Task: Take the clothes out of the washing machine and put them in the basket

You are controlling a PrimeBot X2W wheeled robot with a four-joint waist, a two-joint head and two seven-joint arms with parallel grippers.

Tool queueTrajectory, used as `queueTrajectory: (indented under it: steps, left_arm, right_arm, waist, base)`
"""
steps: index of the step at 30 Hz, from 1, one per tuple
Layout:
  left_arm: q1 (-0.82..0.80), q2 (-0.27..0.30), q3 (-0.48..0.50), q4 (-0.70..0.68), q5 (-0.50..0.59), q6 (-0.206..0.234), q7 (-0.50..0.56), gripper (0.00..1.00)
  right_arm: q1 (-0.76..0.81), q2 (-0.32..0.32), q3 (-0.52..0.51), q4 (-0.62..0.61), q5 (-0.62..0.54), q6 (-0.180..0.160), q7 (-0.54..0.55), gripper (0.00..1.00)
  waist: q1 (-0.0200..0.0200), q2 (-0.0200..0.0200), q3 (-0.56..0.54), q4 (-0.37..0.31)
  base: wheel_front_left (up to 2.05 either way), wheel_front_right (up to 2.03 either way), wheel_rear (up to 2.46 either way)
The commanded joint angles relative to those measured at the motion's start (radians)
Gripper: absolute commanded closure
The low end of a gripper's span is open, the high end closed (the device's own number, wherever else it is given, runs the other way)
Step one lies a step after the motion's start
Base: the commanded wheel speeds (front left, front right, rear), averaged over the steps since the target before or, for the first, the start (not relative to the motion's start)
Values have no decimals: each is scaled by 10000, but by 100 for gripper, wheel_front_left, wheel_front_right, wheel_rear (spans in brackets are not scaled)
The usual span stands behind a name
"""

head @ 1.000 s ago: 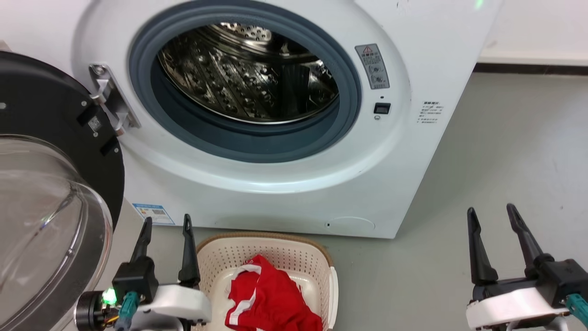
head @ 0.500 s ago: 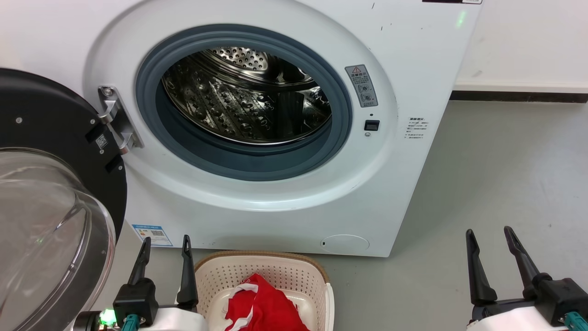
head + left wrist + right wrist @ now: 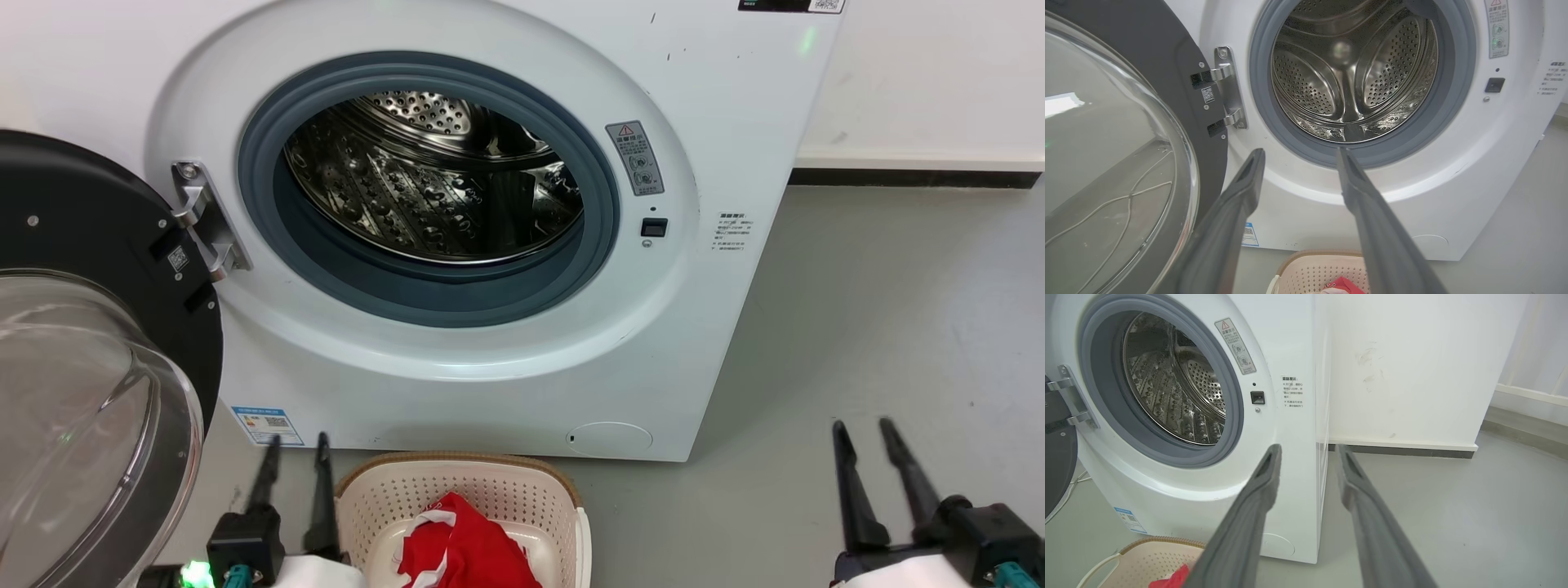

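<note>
The left hand [image 3: 298, 441] and right hand [image 3: 860, 425] hung parted and empty either side of the basket [image 3: 457, 461] holding clothes [image 3: 469, 543]. The drum [image 3: 424, 188] above looked bare and merited one check.

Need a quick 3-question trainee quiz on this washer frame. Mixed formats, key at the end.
1. True or false: no garment shows in the drum of the washing machine.
2. The red clothes lie: A) on the floor; B) in the basket; C) draped over the door.
3. Fill in: the jaws of the left gripper and the right gripper are both ___.

Key: 1 true; 2 B; 3 open.
</note>
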Motion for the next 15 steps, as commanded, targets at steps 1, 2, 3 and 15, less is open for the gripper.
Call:
queueTrajectory:
  steps: [1,2,3,15]
  left_arm:
    - [7,-10,7,116,-40,-7,45,100]
    - [21,-16,16,216,-83,-11,79,100]
    - [-1,-18,42,290,-215,-26,133,100]
    - [-274,-23,243,425,-2542,-301,697,100]
  right_arm:
    - [28,2,13,85,39,0,2,100]
    - [41,6,21,162,79,0,15,100]
    - [41,4,27,201,209,0,34,100]
    - [-300,-126,68,449,2643,-1,474,100]
  waist:
    - [0,-1,0,-1]
    - [0,-1,-1,-2]
    - [0,-1,-1,-3]
    - [0,-1,5,-23]
  base:
    - [0,0,0]
    - [0,0,0]
    - [0,0,0]
    - [0,0,0]
